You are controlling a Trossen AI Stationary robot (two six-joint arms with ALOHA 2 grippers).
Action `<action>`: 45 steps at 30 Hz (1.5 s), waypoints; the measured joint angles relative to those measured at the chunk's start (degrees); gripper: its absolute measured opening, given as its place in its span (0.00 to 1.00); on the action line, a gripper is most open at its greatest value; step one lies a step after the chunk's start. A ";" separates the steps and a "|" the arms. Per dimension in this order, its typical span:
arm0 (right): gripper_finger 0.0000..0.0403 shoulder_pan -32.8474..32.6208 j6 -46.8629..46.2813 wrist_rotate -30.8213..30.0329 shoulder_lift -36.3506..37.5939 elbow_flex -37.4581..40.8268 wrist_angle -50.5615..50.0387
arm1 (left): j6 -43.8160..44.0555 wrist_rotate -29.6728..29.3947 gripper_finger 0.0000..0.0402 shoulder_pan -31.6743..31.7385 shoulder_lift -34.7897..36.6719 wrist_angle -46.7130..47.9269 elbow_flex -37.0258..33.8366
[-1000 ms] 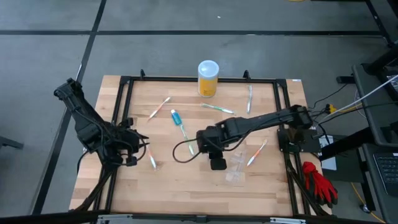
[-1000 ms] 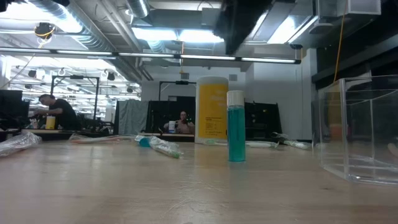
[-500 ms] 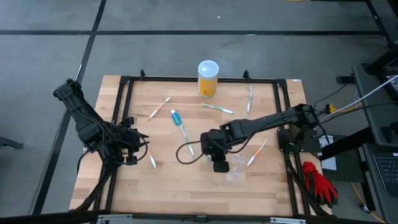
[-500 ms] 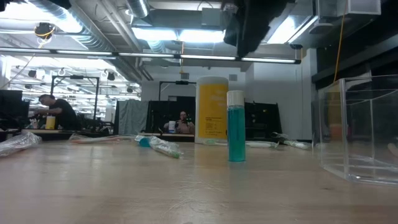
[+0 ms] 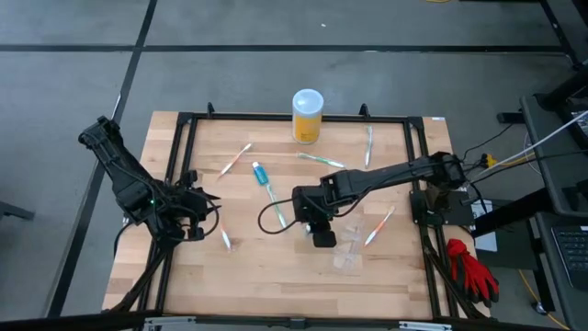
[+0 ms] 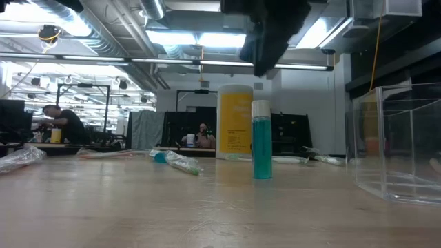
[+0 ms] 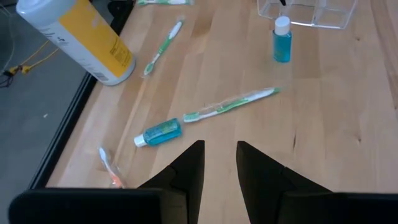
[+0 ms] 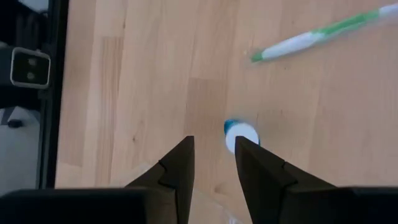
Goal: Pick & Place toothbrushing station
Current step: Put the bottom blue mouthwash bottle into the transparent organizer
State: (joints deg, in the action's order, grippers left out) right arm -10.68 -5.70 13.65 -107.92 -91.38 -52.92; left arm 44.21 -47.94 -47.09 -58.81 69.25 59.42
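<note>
Dark and two-fingered, the right tool (image 8: pixel 211 168) hangs above the middle of the wooden bench (image 5: pixel 276 267), its fingers (image 8: pixel 177 165) parted with only a narrow gap and grasping nothing. Directly below it, in its wrist view, an upright teal tube (image 8: pixel 239 135) shows its white cap just off the tip of one finger, not between the two. In the low view the same tube (image 6: pixel 261 149) stands alone on the boards, with the arm's dark bulk overhead. Just beside the right tool lies the clear plastic cup (image 5: pixel 349 246), and a pinkish toothbrush (image 5: pixel 378 225) lies a little further toward the right edge. A second teal tube (image 5: pixel 259 171) lies on its side left of centre, with a green-and-white toothbrush (image 5: pixel 272 193) next to it. More toothbrushes are scattered toward the far edge, near the yellow jar (image 5: pixel 308 116) with its white lid. The left tool (image 5: pixel 198 221) waits over the bench's left side, fingers (image 7: pixel 186 171) slightly parted and empty, a small toothbrush (image 5: pixel 225 240) lying close by. People sit in the room beyond.
</note>
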 joint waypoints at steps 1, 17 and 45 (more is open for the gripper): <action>0.29 0.24 0.48 0.35 -0.24 -0.10 0.67 | 0.00 -0.10 0.23 0.00 0.00 0.00 0.00; 0.29 3.04 5.49 4.19 -1.92 3.87 3.46 | -0.78 -1.18 0.23 -0.04 0.00 0.00 0.00; 0.51 2.98 6.36 2.43 -2.78 3.83 3.66 | -2.54 -0.35 0.23 -0.04 -0.02 -0.04 0.00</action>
State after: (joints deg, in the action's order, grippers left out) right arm -7.70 0.66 16.08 -110.69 -87.55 -49.27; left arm 41.67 -48.29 -47.13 -58.83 69.21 59.42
